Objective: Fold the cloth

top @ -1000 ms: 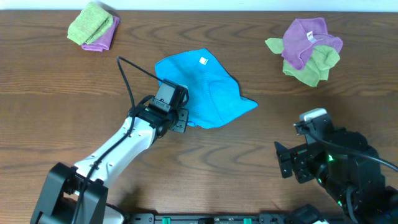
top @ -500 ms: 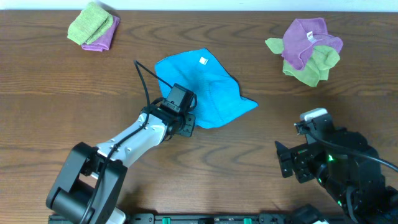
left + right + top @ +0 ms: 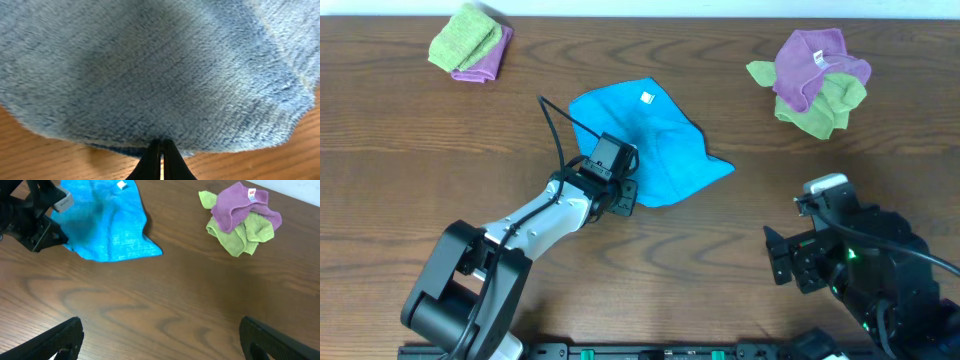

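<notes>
The bright blue cloth (image 3: 660,140) lies rumpled on the wooden table at centre, its small white tag (image 3: 646,97) facing up near the far edge. My left gripper (image 3: 626,196) is at the cloth's near edge. In the left wrist view its fingers (image 3: 161,143) are pressed together with their tips on the edge of the cloth (image 3: 150,70), which fills the view above them. My right gripper (image 3: 778,258) is open and empty over bare table at the front right (image 3: 160,330). The cloth also shows in the right wrist view (image 3: 107,227).
A crumpled purple and lime-green cloth pile (image 3: 810,80) lies at the back right and shows in the right wrist view (image 3: 240,217). A folded lime-green and purple stack (image 3: 470,42) sits at the back left. The left arm's cable (image 3: 555,125) arcs over the table.
My left gripper has moved a little to the right along the cloth's near edge. The cloth's outline has hardly changed. The right arm has not moved.
</notes>
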You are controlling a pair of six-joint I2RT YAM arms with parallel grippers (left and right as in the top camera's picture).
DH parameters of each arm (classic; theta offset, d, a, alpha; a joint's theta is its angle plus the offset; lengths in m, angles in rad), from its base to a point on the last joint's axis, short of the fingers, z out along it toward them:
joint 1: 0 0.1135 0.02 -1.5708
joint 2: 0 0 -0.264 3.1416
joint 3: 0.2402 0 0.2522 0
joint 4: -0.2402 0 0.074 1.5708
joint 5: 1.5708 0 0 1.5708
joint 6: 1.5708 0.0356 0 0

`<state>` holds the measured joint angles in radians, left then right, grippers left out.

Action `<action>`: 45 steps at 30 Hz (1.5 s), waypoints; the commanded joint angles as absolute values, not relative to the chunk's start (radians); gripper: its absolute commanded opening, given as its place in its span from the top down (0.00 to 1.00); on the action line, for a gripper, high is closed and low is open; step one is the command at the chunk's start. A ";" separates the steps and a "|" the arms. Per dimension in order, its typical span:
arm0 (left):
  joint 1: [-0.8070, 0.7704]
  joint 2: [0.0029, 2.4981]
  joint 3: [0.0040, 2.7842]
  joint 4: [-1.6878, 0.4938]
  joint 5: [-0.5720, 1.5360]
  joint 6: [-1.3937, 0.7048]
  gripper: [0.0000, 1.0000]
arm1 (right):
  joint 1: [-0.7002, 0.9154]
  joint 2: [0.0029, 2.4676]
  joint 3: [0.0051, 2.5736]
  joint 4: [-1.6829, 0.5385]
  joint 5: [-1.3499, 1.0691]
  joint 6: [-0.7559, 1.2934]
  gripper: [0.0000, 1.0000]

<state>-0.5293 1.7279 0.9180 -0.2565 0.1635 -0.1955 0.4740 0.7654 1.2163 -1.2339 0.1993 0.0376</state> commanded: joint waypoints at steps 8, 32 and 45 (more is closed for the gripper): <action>-0.532 1.736 0.918 -0.262 0.208 -0.210 0.94 | 0.465 0.764 1.227 -1.234 0.213 0.036 0.01; -0.532 1.741 0.918 -0.294 0.104 -0.207 0.94 | 0.465 0.764 1.227 -1.231 0.213 0.036 0.01; -0.532 1.812 0.918 -0.305 0.155 -0.218 0.94 | 0.465 0.764 1.227 -1.229 0.213 0.036 0.01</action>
